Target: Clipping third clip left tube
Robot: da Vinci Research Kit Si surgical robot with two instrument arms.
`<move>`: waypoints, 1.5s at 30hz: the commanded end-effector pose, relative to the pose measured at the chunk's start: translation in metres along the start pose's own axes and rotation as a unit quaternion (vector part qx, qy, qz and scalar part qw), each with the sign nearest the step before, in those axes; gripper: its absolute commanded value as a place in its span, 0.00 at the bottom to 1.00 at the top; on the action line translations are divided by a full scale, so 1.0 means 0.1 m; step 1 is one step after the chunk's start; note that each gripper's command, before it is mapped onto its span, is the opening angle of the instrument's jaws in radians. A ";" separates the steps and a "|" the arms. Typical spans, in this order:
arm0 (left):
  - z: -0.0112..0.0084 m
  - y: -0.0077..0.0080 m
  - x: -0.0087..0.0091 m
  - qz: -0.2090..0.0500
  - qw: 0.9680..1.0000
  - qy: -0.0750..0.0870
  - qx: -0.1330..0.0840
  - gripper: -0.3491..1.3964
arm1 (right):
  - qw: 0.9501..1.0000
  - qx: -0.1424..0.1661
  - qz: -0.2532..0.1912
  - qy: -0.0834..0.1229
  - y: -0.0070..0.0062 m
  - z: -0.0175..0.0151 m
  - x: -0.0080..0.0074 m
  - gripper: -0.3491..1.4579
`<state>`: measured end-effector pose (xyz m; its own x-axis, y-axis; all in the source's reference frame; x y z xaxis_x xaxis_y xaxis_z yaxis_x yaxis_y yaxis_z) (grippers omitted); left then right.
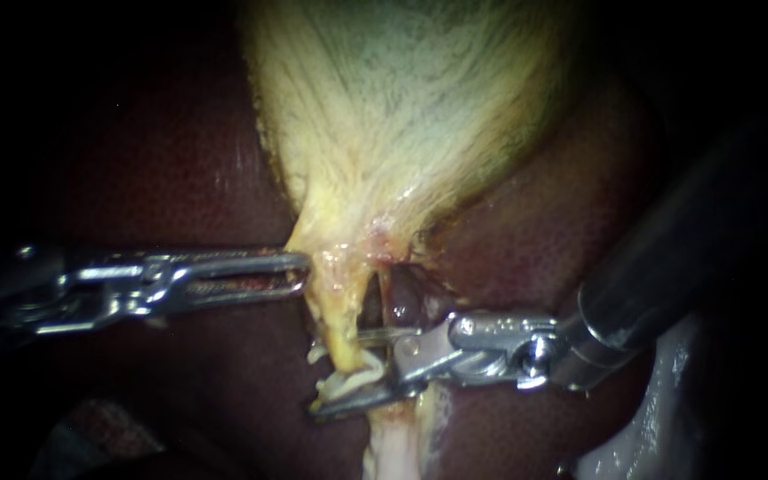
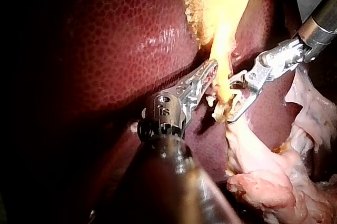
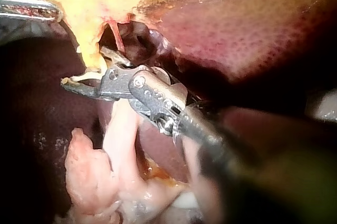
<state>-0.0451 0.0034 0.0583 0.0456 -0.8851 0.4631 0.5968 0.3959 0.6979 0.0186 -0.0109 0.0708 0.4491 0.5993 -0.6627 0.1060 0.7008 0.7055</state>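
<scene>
— Now, where do we locate the left tube?

— We locate the left tube [image 1: 337,324], a thin yellow strand, at the lower end of the pale yellow, fibrous gallbladder [image 1: 402,116]. The gallbladder narrows to a neck there and lies on the dark red, finely mottled liver [image 1: 162,169]. A dark opening [image 1: 371,307] in the tissue sits just beside the tube, on the side of our right instrument.

— What is the state of our left instrument?

— Our left instrument [image 1: 302,274], a slim silver tool with slotted steel jaws, enters level from the left. Its hand is pinching the edge of the gallbladder's neck, just above the left tube. In the left wrist view the two jaws lie close together, with the yellow tissue caught at their tips.

— And our right instrument?

— Our right instrument [image 1: 338,373], a dark shaft ending in a jointed silver tip, enters from the upper right. Its hand is spread, and the left tube passes between the two jaws. Small white clips [image 1: 348,382] sit on the tube inside that gap. We cannot tell whether either jaw bears on them.

— What lies beyond the jaws?

— Pale pink-white tissue [image 1: 393,444] continues from the tube away from the gallbladder. In the right wrist view it lies under our right instrument.
</scene>
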 end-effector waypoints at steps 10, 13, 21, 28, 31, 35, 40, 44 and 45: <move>0.001 -0.001 0.000 0.000 1.000 0.000 0.001 0.00 | 0.999 -0.008 0.011 0.037 0.003 -0.024 0.035 0.48; 0.001 -0.002 0.000 0.000 1.000 0.000 0.001 0.00 | 0.999 -0.012 0.013 0.042 0.004 -0.026 0.041 0.47; 0.002 -0.003 0.000 0.000 1.000 0.001 0.002 0.00 | 0.999 -0.013 0.014 0.042 0.005 -0.024 0.043 0.45; 0.003 -0.003 0.000 0.000 1.000 0.001 0.001 0.00 | 0.998 -0.030 0.018 0.042 0.006 -0.026 0.043 0.15; 0.003 -0.003 0.000 0.000 1.000 0.001 0.001 0.00 | 0.998 -0.045 0.019 0.031 0.007 -0.027 0.044 0.00; 0.004 -0.003 0.000 0.000 1.000 0.000 0.001 0.00 | 0.998 -0.047 0.020 0.030 0.010 -0.028 0.042 0.00; 0.004 -0.003 0.000 0.000 1.000 0.000 0.001 0.00 | 0.998 -0.047 0.019 0.030 0.011 -0.027 0.040 0.00; 0.005 -0.004 0.000 0.000 1.000 0.000 0.001 0.00 | 0.998 -0.047 0.019 0.030 0.011 -0.027 0.040 0.00; 0.005 -0.004 0.000 0.000 1.000 0.000 0.001 0.00 | 0.998 -0.047 0.019 0.030 0.011 -0.027 0.040 0.00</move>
<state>-0.0457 0.0034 0.0583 0.0461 -0.8854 0.4625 0.5947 0.3963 0.6995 0.0181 -0.0067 0.0683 0.3979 0.6461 -0.6514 0.0047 0.7085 0.7056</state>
